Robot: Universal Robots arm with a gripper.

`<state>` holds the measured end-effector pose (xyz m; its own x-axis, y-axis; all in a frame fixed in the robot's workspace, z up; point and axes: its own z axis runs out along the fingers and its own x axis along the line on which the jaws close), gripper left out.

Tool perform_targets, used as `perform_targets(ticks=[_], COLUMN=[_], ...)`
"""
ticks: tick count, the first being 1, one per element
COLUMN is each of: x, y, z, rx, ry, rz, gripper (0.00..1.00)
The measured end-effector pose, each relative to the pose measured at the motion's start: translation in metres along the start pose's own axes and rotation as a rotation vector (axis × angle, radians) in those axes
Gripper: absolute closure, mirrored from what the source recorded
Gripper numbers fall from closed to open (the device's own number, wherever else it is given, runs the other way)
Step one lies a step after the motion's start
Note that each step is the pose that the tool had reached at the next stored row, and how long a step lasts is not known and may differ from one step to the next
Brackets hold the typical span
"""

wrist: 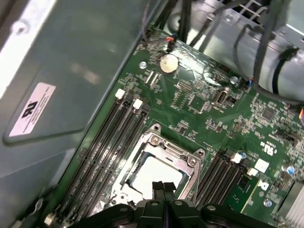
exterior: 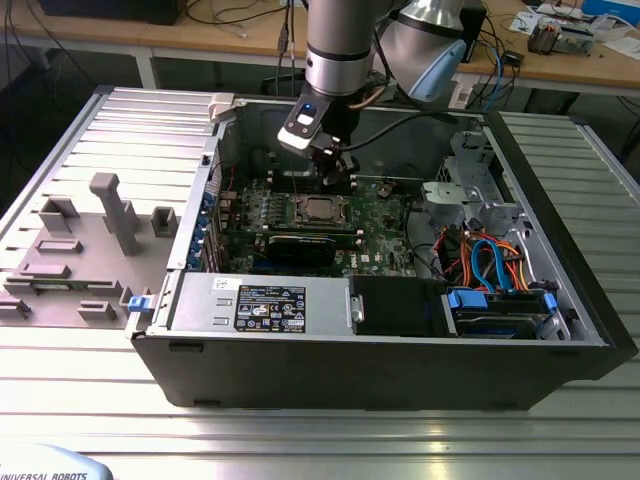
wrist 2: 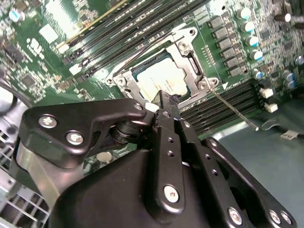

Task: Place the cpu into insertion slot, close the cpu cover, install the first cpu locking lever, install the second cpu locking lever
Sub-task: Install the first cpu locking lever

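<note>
One pincer point(wrist: 164, 189), mine: fingers pressed together, gripping nothing, tips hovering just above one edge of the cpu point(wrist 2: 164, 78). The cpu lies flat in the slot point(wrist: 134, 167), and the cover point(wrist 2: 189, 57) appears lowered around it. A thin lever point(wrist 2: 233, 109) stands unlatched at the socket corner just beside my tips. Its long axis slants away from me across the memory slots point(wrist: 107, 142).

The bench point(exterior: 320, 440) is ribbed silver metal. An open black case point(exterior: 380, 370) lies flat on it. Just beside the case, on the exterior view's left, rests a grey plate point(exterior: 100, 292) carrying upright grey blocks point(exterior: 112, 205).
</note>
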<state>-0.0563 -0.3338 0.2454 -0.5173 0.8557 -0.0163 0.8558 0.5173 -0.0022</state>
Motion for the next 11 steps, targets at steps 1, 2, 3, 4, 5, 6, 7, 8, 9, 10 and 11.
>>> perform_targets(ticks=[1,2,3,4,5,6,7,8,9,10,11], x=[0.0000,0.0001,0.0004,0.0009,0.0015,0.0027,0.0033,0.0035,0.0036,0.0035,0.0035], y=[0.0000,-0.0002,-0.0006,-0.0016,-0.0025,-0.0045,-0.0054,-0.0057,-0.0058,-0.0059,-0.0059], z=[0.0000,0.0000,-0.0001,0.0000,0.0000,-0.0001,0.0000,0.0000,-0.0001,-0.0001,-0.0001], rx=[-0.0004,-0.0004,-0.0004,-0.0005,-0.0006,-0.0005,-0.0006,-0.0005,-0.0004,-0.0003,-0.0002], ry=[-0.0001,-0.0002,-0.0001,-0.0001,-0.0001,-0.0001,-0.0001,-0.0001,-0.0001,0.0000,0.0001], rz=[-0.026,-0.032,-0.033,-0.033,-0.033,-0.033,-0.033,-0.033,-0.033,-0.035,-0.042], gripper=[0.89,0.89,0.89,0.89,0.89,0.89,0.89,0.89,0.89,0.89,0.89])
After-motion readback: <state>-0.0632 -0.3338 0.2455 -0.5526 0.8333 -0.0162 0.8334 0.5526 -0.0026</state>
